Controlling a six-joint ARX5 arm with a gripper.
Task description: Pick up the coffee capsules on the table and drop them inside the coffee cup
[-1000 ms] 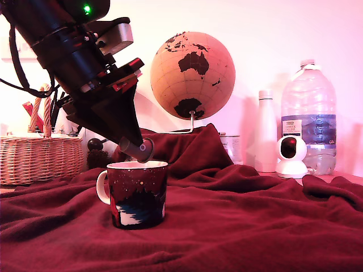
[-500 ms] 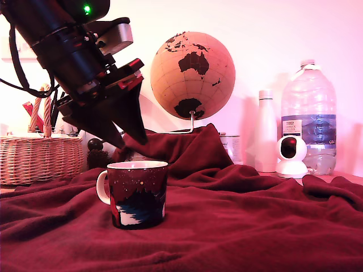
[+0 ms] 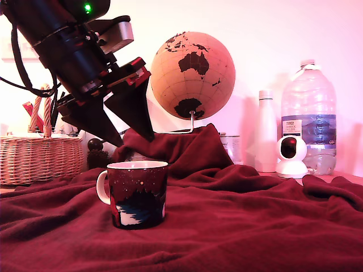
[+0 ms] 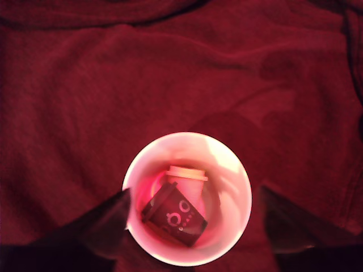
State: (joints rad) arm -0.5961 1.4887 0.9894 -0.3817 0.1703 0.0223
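- we see the gripper (image 3: pixel 133 139) hanging above the coffee cup (image 3: pixel 138 193) with its two dark fingers (image 3: pixel 136 107) spread apart and nothing between them.
- a second ago those fingers were pressed on a small grey capsule just over the cup's rim; half a second ago they had begun to part and the capsule was gone from them. now the gap is wider and the gripper sits a little higher.
- in the wrist view the cream-white capsule (image 4: pixel 186 182) lies inside the cup (image 4: pixel 229 164), tilted, rim lid up, leaning against a dark capsule (image 4: pixel 174 215) with pale markings that rests on the cup's floor beside it.
- the cup stands upright on the worktop, on the rumpled dark red blanket (image 3: pixel 255 226), handle toward the exterior view's left; it has not moved across the three exterior pictures.
- behind, unchanged: a wicker basket (image 3: pixel 39 158) at the exterior view's left, a globe (image 3: pixel 193 73) in the middle, a white bottle (image 3: pixel 265 131), a small white camera (image 3: pixel 291 156) and a large water bottle (image 3: pixel 309 113) at the right.
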